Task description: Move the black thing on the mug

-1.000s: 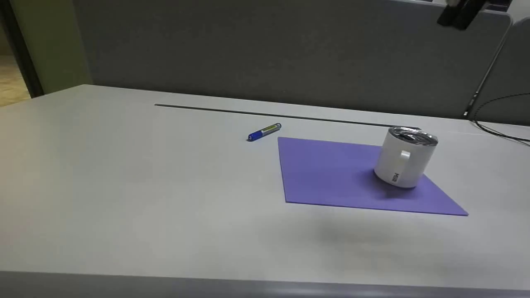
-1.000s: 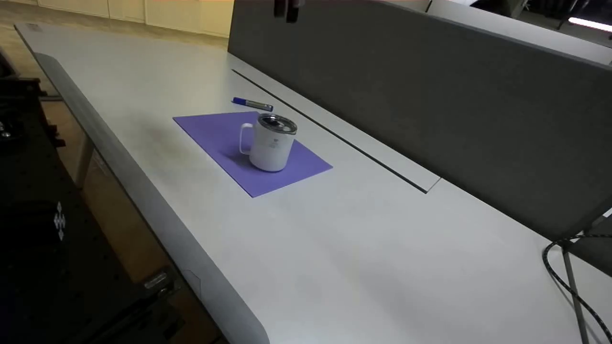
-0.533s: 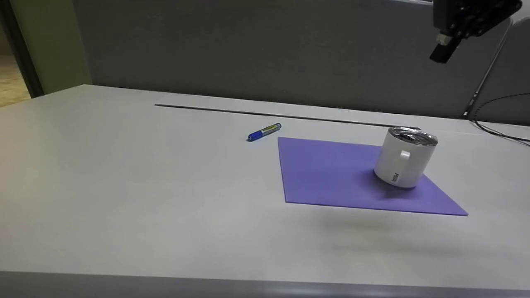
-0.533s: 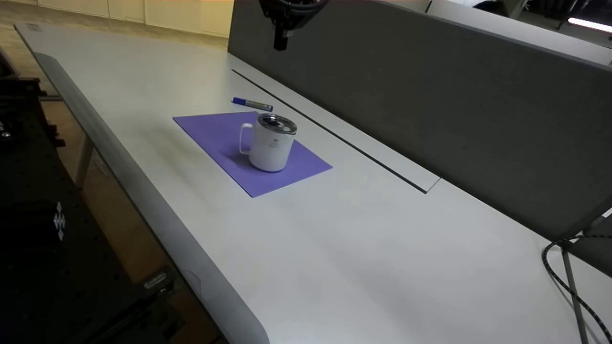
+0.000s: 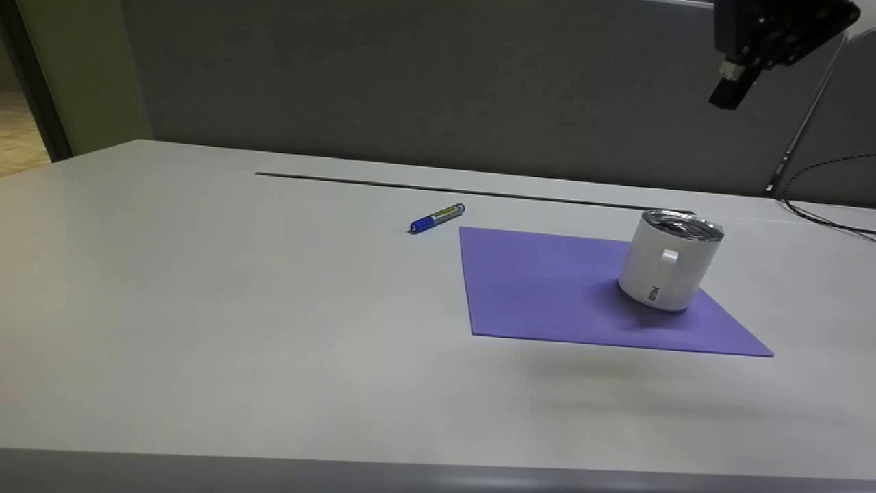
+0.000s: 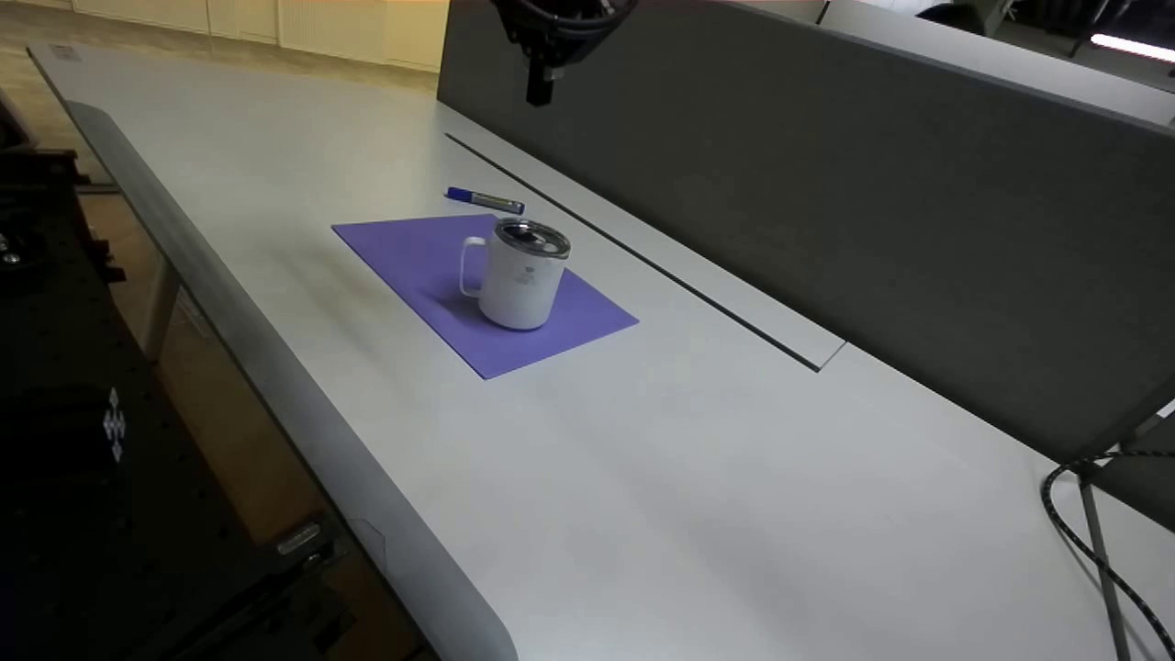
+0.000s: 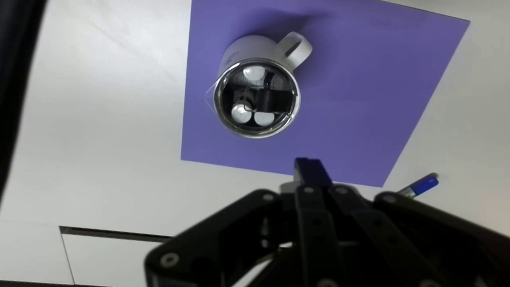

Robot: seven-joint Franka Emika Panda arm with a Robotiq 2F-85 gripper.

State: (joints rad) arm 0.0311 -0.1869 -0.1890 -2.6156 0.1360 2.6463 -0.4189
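The white-grey mug (image 5: pixel 660 270) stands upright on a purple sheet (image 5: pixel 534 287), and both also show in an exterior view (image 6: pixel 519 292) and the wrist view (image 7: pixel 249 47). It has a clear lid with a shiny rim. The black thing (image 7: pixel 275 101) is a small dark slider tab on that lid, seen from above in the wrist view. The mug's handle (image 7: pixel 299 50) points away from my fingers there. My gripper (image 7: pixel 313 165) is shut with its fingertips together and nothing between them. It hangs well above the mug, apart from it, in both exterior views (image 5: pixel 727 97) (image 6: pixel 540 94).
A blue pen (image 5: pixel 436 218) lies on the white table beside the sheet. A dark slot (image 6: pixel 643 257) runs along the table near the grey partition (image 6: pixel 872 202). A black cable (image 6: pixel 1102 560) lies at the table's far corner.
My gripper has come down toward the mug, mostly in the first half second and slightly since. Its two fingers, seen apart earlier, have shut together. The mug, sheet and pen have not moved.
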